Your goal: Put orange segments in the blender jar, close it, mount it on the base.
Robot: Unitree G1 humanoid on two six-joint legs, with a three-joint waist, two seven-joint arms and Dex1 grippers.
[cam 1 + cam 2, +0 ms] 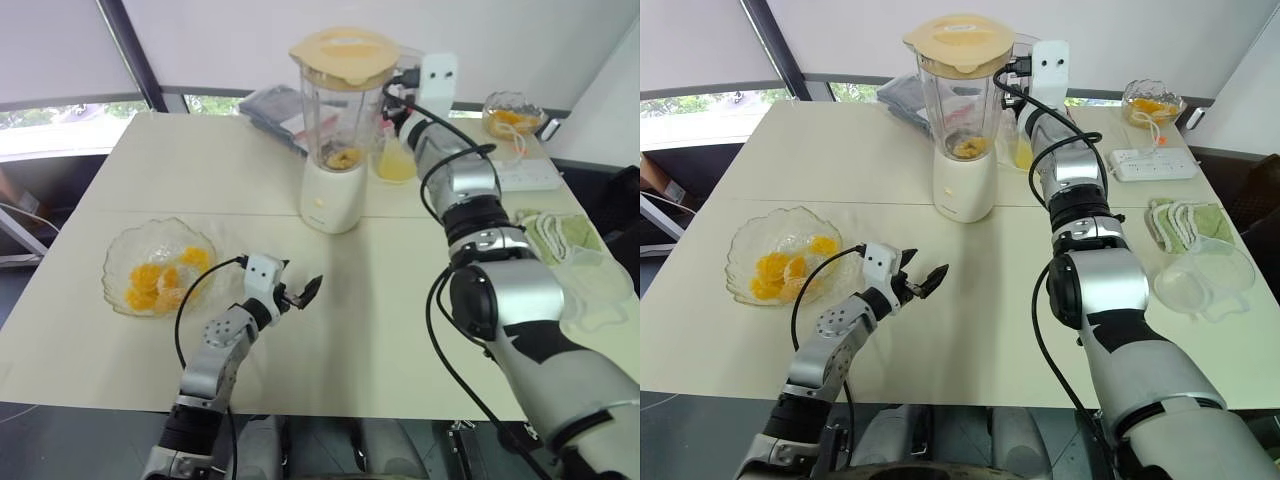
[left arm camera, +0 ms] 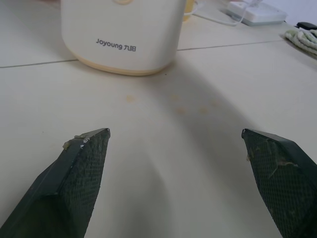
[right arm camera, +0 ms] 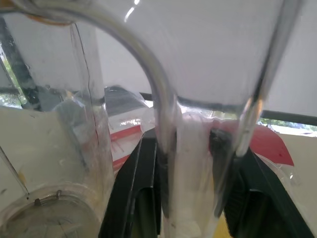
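The blender jar stands upright on the cream base at the table's far middle. A cream lid covers it. A few orange segments lie at its bottom. More orange segments fill a scalloped glass bowl at the front left. My right gripper reaches level to the jar's side handle, which stands straight in front of it. Low over the table's front, right of the bowl, my left gripper is open and empty, pointing toward the base.
A small cup of yellow liquid stands just right of the base. At the back right are another glass bowl of fruit and a white power strip. A green cloth and a clear container lie at the right edge.
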